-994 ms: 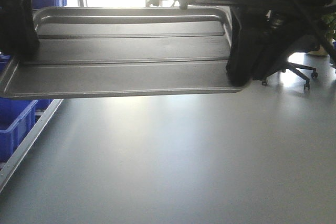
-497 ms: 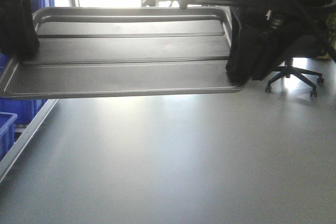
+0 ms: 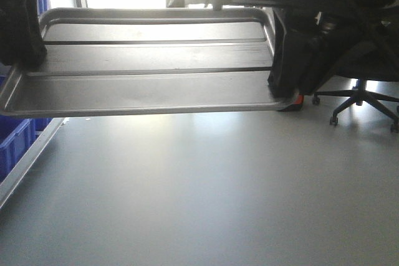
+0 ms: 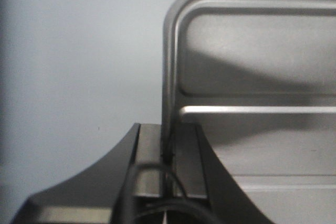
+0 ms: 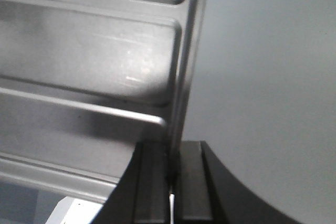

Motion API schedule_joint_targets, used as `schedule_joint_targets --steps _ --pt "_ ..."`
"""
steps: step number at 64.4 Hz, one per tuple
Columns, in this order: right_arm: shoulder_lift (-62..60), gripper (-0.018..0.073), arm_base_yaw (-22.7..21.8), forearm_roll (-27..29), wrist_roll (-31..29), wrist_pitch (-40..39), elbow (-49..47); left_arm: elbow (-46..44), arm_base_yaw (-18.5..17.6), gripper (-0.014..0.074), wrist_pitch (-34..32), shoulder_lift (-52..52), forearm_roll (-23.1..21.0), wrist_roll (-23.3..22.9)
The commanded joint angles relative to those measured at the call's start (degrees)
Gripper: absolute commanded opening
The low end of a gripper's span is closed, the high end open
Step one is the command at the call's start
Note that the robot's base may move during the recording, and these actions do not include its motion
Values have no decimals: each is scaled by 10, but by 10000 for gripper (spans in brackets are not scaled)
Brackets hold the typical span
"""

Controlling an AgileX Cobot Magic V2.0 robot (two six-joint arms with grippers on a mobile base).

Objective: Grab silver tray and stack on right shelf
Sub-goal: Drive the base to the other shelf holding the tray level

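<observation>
With the left gripper (image 4: 168,166) and right gripper (image 5: 170,166) clamped on its end rims, the silver tray (image 3: 149,85) stays airborne while the blue bins (image 3: 12,147) and office chair (image 3: 361,98) drift outward, indicating base travel; the shelf is unseen.

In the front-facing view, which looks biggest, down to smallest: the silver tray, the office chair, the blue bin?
1. silver tray, spanning most of the width, but nearest the camera.
2. office chair, partly hidden.
3. blue bin, cut by the frame edge; these two are unsure.
</observation>
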Motion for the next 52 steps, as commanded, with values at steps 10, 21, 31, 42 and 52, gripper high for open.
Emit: schedule_joint_targets --steps 10,21,31,42,52 --pt "-20 59 1 -19 -10 -18 -18 -21 -4 -92 -13 -16 25 0" --pt "-20 59 1 -19 -10 -18 -18 -21 -4 -92 -13 -16 25 0" --pt "-20 59 1 -19 -10 -17 -18 -21 -4 -92 -13 -16 23 0" --pt "-20 59 1 -19 -10 -18 -18 -21 -4 -92 -13 -16 24 0" --pt "-20 59 1 -19 -10 -18 -18 -21 -4 -92 -13 -16 24 0"
